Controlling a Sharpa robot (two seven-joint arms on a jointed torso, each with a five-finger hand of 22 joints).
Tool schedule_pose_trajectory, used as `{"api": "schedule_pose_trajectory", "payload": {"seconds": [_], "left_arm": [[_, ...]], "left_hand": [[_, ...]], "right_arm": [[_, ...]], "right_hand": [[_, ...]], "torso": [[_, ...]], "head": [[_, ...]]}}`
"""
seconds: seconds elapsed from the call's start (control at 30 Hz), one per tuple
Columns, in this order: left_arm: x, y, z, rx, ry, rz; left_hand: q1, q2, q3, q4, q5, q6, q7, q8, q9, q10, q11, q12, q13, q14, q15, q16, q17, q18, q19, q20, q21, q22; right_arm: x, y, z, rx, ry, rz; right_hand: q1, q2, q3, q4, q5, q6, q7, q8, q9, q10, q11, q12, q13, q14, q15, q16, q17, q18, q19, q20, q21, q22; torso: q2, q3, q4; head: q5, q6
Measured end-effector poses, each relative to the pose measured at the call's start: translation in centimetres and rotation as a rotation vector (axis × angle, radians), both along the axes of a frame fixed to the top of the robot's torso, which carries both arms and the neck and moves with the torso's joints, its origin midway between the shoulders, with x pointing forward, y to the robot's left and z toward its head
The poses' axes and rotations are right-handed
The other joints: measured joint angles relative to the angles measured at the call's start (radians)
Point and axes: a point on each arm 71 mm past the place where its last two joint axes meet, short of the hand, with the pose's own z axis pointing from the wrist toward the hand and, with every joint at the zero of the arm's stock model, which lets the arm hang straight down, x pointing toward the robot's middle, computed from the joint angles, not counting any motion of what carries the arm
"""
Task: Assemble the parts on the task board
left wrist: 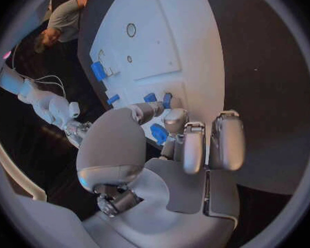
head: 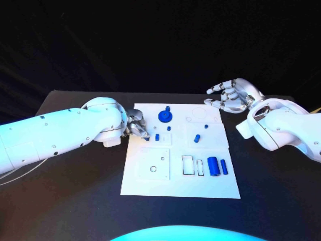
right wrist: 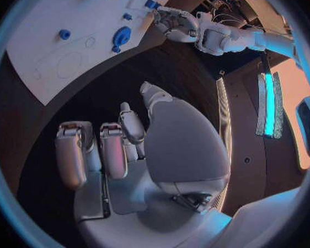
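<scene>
Head view puts my left hand (head: 137, 124) at the task board's (head: 150, 188) left edge, fingers curled in toward a small blue part (left wrist: 158, 133); my left wrist view shows that part right against my fingertips (left wrist: 174, 120), yet I cannot tell whether I truly hold it or merely touch it. My right hand (head: 231, 97) hovers above the board's far right corner, fingers apart, holding nothing. These pieces look like hard, light plastic, smooth enough to slip, so I judge a pinch across the sides of each peg safest, and the round gear-like piece (head: 165, 117) best taken by its rim. Counting what I can see on the board: one gear-like piece, two cylinders (head: 217, 165) lying side by side near the front right, and about four small pegs (head: 196, 138) across the middle, the one at my fingers partly hidden in that view. The board rests on the black table (head: 73, 201).
</scene>
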Motion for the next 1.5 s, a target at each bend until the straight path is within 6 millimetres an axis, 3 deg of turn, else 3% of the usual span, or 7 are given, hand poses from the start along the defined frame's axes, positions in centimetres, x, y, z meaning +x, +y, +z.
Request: {"api": "schedule_pose_trajectory", "payload": {"seconds": [0.53,0.87,0.93,1.4,1.5], "left_arm": [[0.03,-0.06,-0.14,0.002,0.004,0.002],[0.17,-0.13,-0.25,0.002,0.005,0.005],[0.20,-0.15,-0.29,0.002,0.006,0.006],[0.34,-0.10,-0.39,-0.006,0.009,0.014],[0.36,-0.08,-0.42,-0.007,0.011,0.016]], "left_hand": [[-0.007,0.001,0.000,0.000,0.048,0.010,-0.004,0.006,0.003,0.011,-0.004,0.006,0.012,0.000,-0.007,0.000,0.000,0.000,0.000,0.000,0.005,0.000],[-0.041,0.001,-0.011,-0.011,0.049,0.024,-0.017,0.018,0.012,0.031,-0.009,0.015,0.023,0.000,-0.007,0.000,0.000,0.000,0.004,-0.004,0.005,0.000],[-0.049,-0.007,0.031,-0.060,0.042,0.026,-0.016,0.019,0.014,0.034,-0.013,0.015,0.023,-0.004,-0.011,0.000,0.000,0.000,0.004,-0.004,0.005,0.000],[-0.079,-0.005,0.012,-0.087,0.023,0.037,-0.023,0.020,0.013,0.038,-0.016,0.015,0.025,-0.004,-0.018,0.000,0.000,0.000,0.007,-0.007,0.005,0.000],[-0.091,-0.017,-0.030,-0.077,0.019,0.051,-0.034,0.017,0.012,0.040,-0.018,0.015,0.027,0.000,-0.022,0.000,0.000,0.000,0.011,-0.011,0.005,0.000]], "right_arm": [[0.01,-0.01,-0.07,0.000,0.001,-0.001],[0.00,-0.01,-0.12,0.000,0.002,0.000],[0.00,-0.01,-0.12,0.000,0.002,0.000],[-0.02,-0.03,-0.14,0.000,0.003,0.000],[-0.02,-0.04,-0.14,0.000,0.003,-0.001]], "right_hand": [[0.000,0.000,0.000,0.000,0.002,0.000,0.000,0.000,0.000,0.000,0.000,0.000,0.000,0.000,0.000,0.000,0.000,0.000,0.000,0.000,0.000,0.000],[0.000,0.000,0.000,0.000,0.004,0.000,0.000,0.000,-0.001,0.000,0.000,0.000,0.000,0.000,0.000,0.000,0.000,0.000,0.000,0.000,-0.004,0.000],[0.000,0.000,0.000,0.000,0.004,0.000,0.000,0.000,-0.001,0.000,0.000,0.000,0.000,0.000,0.000,0.000,0.000,0.000,0.000,0.000,-0.004,0.000],[0.000,0.000,0.000,0.000,0.004,0.000,0.000,0.000,-0.001,0.000,0.000,0.000,-0.001,0.000,0.000,-0.004,0.001,0.000,0.000,0.000,-0.004,0.001],[0.000,0.000,0.000,0.000,0.004,0.000,0.000,0.000,-0.001,0.000,0.000,0.000,-0.001,0.000,0.000,-0.004,0.001,0.000,0.000,0.000,-0.004,0.000]], "torso": [[0.000,0.0003,-0.0007],[0.000,0.0007,-0.0005],[0.001,0.0006,-0.0006],[0.001,0.0005,-0.0005],[0.000,0.0005,-0.0006]], "head": [[0.000,-0.003],[-0.001,-0.006],[-0.001,-0.006],[-0.003,-0.009],[-0.003,-0.009]]}}
